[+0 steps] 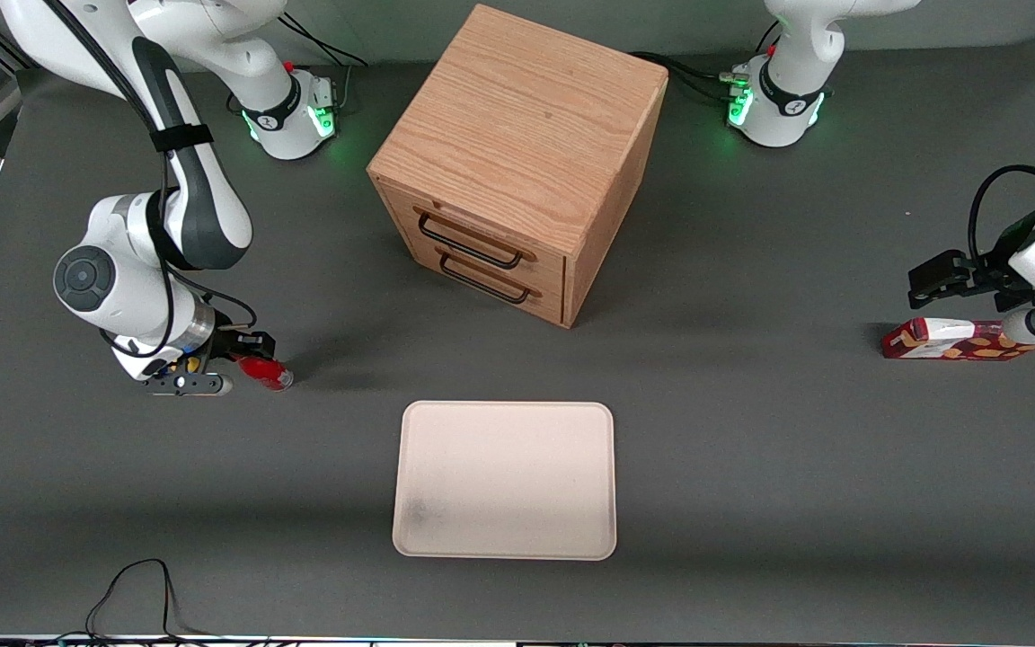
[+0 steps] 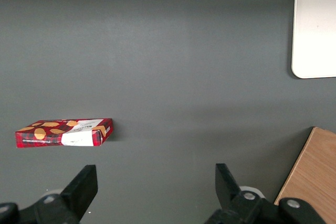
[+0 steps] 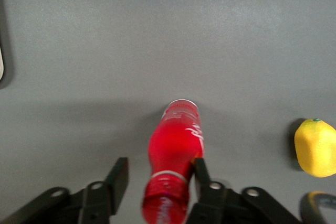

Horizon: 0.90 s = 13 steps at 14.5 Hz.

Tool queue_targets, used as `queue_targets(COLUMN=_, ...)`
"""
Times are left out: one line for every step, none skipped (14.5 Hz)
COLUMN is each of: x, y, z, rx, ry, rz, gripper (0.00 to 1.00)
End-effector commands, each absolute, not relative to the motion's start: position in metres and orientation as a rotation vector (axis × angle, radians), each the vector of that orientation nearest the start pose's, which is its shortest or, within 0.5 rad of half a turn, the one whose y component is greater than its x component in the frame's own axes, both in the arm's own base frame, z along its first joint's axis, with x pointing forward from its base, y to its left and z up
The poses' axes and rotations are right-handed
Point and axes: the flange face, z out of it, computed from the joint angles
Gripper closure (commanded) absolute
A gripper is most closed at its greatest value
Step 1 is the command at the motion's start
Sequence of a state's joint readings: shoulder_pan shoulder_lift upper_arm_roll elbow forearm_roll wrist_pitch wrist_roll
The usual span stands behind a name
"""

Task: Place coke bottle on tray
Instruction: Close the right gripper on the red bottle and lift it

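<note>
**Bottle between the fingers, tray well apart**

The right arm's gripper [image 3: 157, 182] sits well above the counter [image 1: 751, 467] toward the working arm's end, its fingers [image 3: 118, 177] spread on either side of the coke bottle [image 3: 176, 156]. One finger appears to touch the bottle's shoulder; the other stands clear of it with a gap of bare counter between. So the fingers are open around the bottle rather than clamped on it. The bottle stands upright, cap end toward the wrist, clear base pointing away. In the front view it shows as a small red shape [image 1: 264, 371] poking out from under the gripper [image 1: 230, 364].

Beside the bottle, apart from it, rests a yellow lemon [image 3: 315, 147]. The cream tray [image 1: 505, 539] lies nearer the front camera and well apart from the bottle, toward the middle of the counter, with nothing on it. A wooden drawer cabinet [image 1: 517, 144] stands farther from the camera than the tray, and a red patterned carton [image 1: 949, 340] lies toward the parked arm's end.

The likely risk is in the closing: the bottle is round, smooth and off-centre between the fingers, so an uneven squeeze could tip it over. A grip near the narrow neck might also let the heavier body swing and slip on the carry to the tray.
</note>
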<state>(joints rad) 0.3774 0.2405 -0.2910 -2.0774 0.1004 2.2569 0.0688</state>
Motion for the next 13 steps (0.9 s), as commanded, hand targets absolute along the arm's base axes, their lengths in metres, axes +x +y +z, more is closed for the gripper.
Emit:
queue_targets(x=0.573, y=0.054, z=0.314, rx=-3.122, ry=0.038, rz=0.073, gripper=0.96)
queue_targets(x=0.573, y=0.055, z=0.314, rx=-3.122, ry=0.035, rz=0.071, gripper=1.00)
queue_targets(x=0.575, y=0.055, z=0.318, rx=-3.121, ry=0.037, rz=0.064, gripper=1.00)
queue_targets(x=0.579, y=0.057, z=0.327, rx=-3.119, ry=0.034, rz=0.045, gripper=1.00)
queue_targets(x=0.589, y=0.059, z=0.345, rx=-3.117, ry=0.028, rz=0.015, gripper=1.00)
queue_targets(x=0.598, y=0.062, z=0.368, rx=-3.114, ry=0.014, rz=0.025, gripper=1.00)
queue_targets(x=0.609, y=0.067, z=0.398, rx=-3.109, ry=0.001, rz=0.030, gripper=1.00)
queue_targets(x=0.618, y=0.073, z=0.430, rx=-3.106, ry=-0.015, rz=0.034, gripper=1.00)
queue_targets(x=0.625, y=0.080, z=0.462, rx=-3.105, ry=-0.036, rz=0.032, gripper=1.00)
queue_targets(x=0.632, y=0.087, z=0.493, rx=-3.110, ry=-0.060, rz=0.024, gripper=1.00)
queue_targets(x=0.637, y=0.094, z=0.522, rx=-3.112, ry=-0.081, rz=0.014, gripper=1.00)
queue_targets(x=0.643, y=0.102, z=0.545, rx=-3.119, ry=-0.101, rz=0.024, gripper=1.00)
queue_targets(x=0.649, y=0.113, z=0.567, rx=-3.128, ry=-0.126, rz=0.028, gripper=1.00)
